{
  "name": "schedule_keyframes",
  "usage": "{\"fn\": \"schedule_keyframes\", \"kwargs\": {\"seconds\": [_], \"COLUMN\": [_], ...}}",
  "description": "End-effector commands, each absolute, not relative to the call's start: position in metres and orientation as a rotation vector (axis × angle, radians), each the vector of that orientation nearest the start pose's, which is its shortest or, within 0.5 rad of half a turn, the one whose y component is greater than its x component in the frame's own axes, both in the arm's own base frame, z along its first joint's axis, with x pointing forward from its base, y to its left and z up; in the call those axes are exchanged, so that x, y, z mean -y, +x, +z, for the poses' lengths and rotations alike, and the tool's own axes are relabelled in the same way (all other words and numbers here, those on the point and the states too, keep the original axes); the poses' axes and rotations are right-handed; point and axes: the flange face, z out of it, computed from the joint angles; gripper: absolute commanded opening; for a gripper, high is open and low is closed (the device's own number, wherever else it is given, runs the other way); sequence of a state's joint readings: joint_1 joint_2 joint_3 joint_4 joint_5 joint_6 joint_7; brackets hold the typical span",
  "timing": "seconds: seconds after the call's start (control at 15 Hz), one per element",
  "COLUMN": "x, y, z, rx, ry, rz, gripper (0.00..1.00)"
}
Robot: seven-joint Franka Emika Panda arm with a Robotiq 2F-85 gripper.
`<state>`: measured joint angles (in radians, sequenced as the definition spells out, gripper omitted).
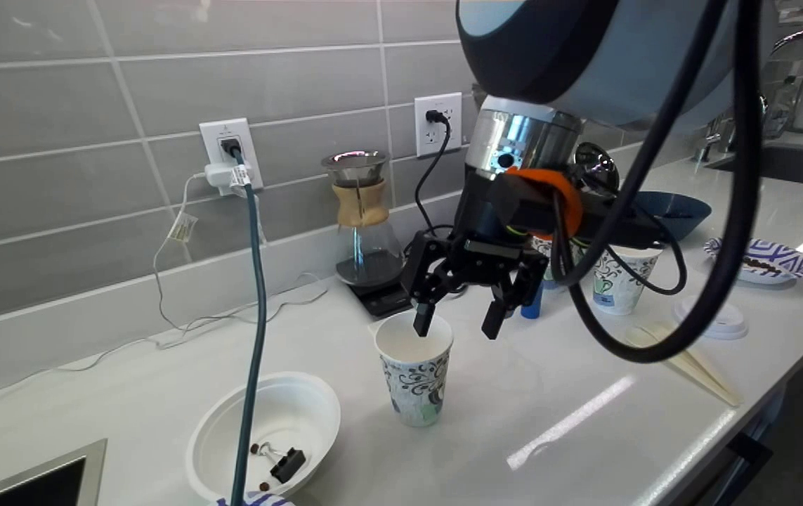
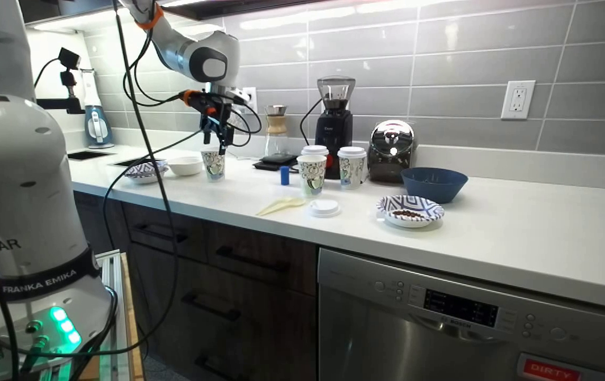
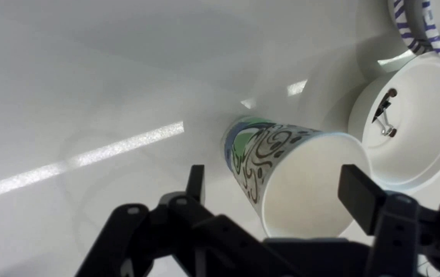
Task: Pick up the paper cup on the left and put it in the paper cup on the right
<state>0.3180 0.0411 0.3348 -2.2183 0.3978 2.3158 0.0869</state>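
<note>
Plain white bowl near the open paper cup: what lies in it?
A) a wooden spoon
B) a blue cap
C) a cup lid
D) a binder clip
D: an exterior view shows a black binder clip with silver wire handles inside the plain white bowl, and the wrist view shows it too.

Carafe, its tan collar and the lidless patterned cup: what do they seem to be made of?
Carafe: probably glossy clear glass; it is see-through with a bright streak. Tan collar: perhaps smooth wood, judging by its warm colour; grain unreadable. Lidless patterned cup: likely paper with low sheen; thin-walled, printed outside, plain white inside.
</note>
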Motion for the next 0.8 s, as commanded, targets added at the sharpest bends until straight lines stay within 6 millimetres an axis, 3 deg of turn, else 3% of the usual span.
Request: {"fn": "schedule_keyframes", "kwargs": {"seconds": [0.0,0.53,0.73], "x": [-0.343,-0.335,-0.328], "y": [0.435,0.442,0.448], "z": [0.359,0.357,0.373], "rx": [0.380,0.303,0.255], "ry": [-2.766,-2.777,-2.782], "rz": [0.026,0.025,0.008], "gripper": [0.59,0.03,0.00]}}
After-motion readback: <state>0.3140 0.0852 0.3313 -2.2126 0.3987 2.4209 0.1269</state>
